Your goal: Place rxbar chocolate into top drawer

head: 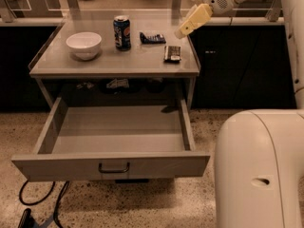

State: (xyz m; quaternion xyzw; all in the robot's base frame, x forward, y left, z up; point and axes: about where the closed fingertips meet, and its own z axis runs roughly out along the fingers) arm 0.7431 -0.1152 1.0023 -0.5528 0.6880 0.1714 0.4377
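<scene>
The rxbar chocolate (172,53) lies flat on the grey table top (114,63) near its right edge, a small dark bar with pale print. My gripper (182,32) hangs in the air above and slightly right of the bar, beyond the table's back right corner, pointing down and left, not touching anything. The top drawer (118,163) is pulled wide out below the table top. Its inside is bare and its dark handle (114,168) faces the front.
A white bowl (84,45), a soda can (122,32) and a dark blue snack packet (152,37) stand on the table top left of the bar. My white arm (259,170) fills the lower right. Dark cabinets line the back. Cables (42,203) lie on the floor.
</scene>
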